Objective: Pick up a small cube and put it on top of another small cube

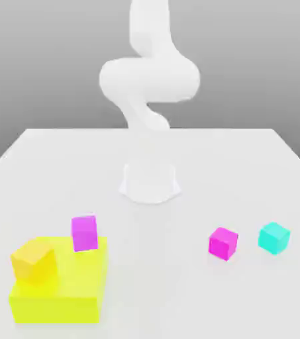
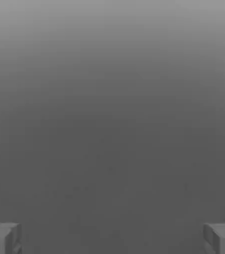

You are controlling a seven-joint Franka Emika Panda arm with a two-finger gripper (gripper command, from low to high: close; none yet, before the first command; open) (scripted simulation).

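Sweeping across from the exterior view's left: a big flat yellow block [image 1: 59, 294] sits at the near corner of the white table [image 1: 245, 165], an orange-yellow cube [image 1: 33, 260] resting on top of it and a small magenta upright block [image 1: 84, 232] standing at its far edge. Moving on, my white arm [image 1: 149, 83] rises mid-table, folded high. Further along, a small magenta cube [image 1: 222, 243], then a small cyan cube [image 1: 273, 238] just beside it, apart, not touching.

My gripper [image 2: 112, 238] is spread wide, fingertips [image 2: 2, 238] at opposite edges of the hand view, nothing between them, only grey backdrop ahead. So it points away from the table: those two cubes lie well below, I judge, toward the exterior view's right. I need to tip down and swing that way first.
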